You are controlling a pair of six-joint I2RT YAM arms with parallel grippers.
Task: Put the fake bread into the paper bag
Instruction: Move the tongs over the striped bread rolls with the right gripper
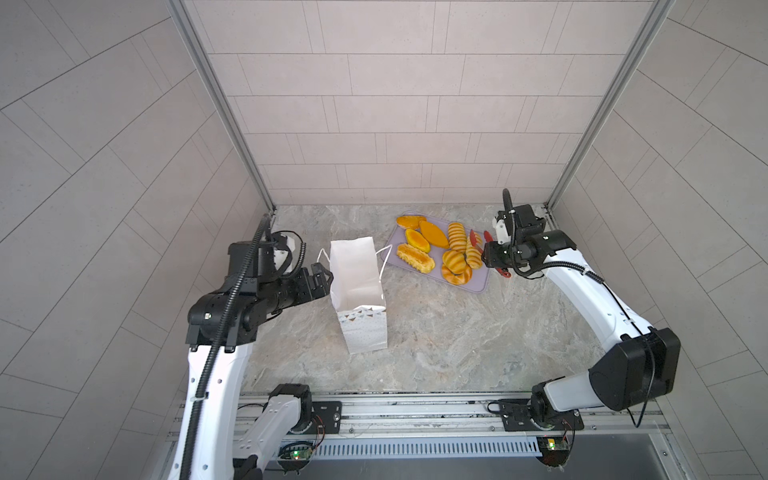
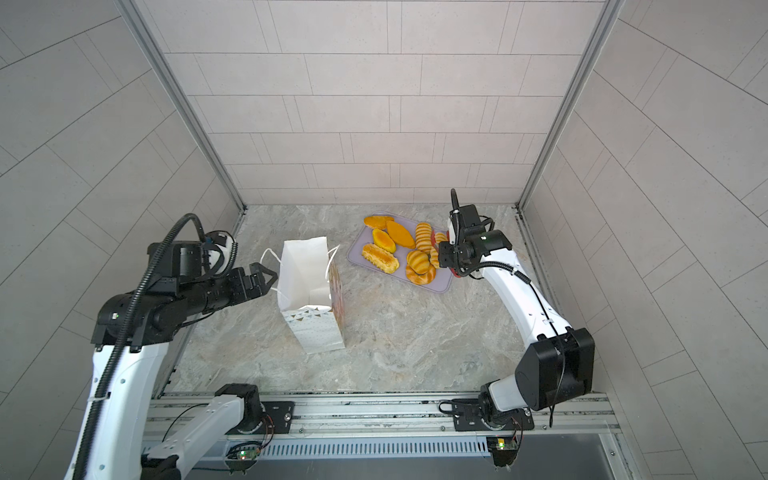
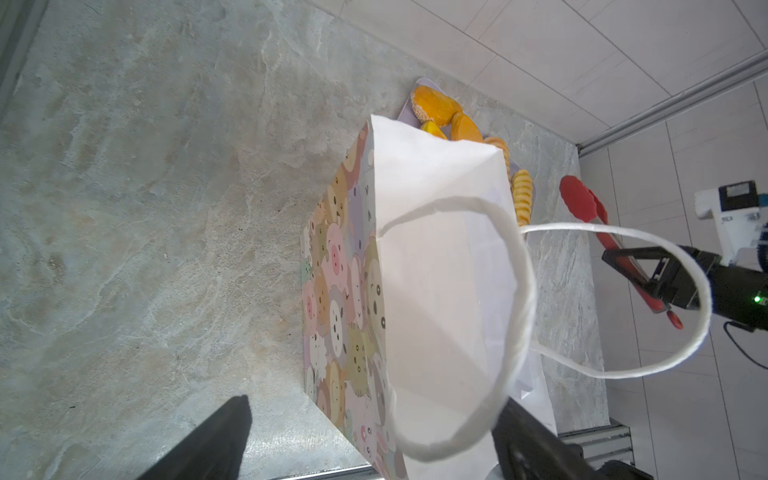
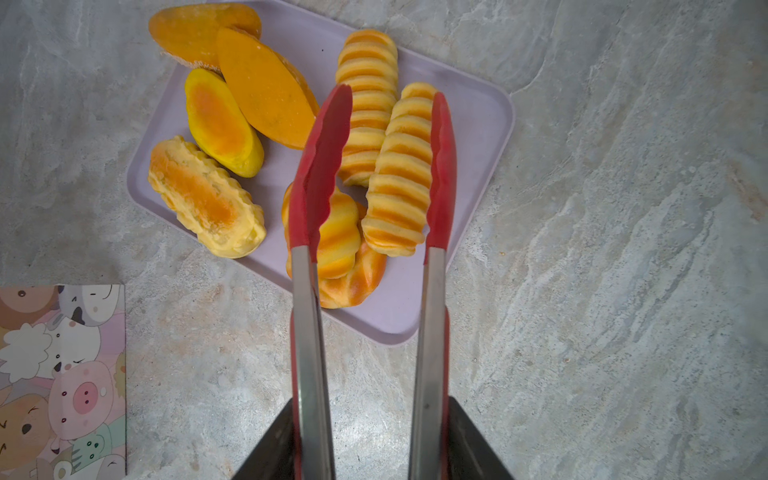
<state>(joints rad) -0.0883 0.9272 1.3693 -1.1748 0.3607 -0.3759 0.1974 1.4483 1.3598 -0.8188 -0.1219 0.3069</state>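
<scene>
Your left jaws stand open beside the paper bag [image 1: 357, 274], which hides much of the fake bread [image 1: 432, 235] on the lilac tray [image 1: 478, 283] from that wrist, while your right jaws clamp red-tipped tongs [image 4: 307, 311] above the striped rolls [image 4: 401, 178].

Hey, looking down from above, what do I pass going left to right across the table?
The left gripper, open → paper bag → tray of bread → right gripper, shut on the tongs.
</scene>
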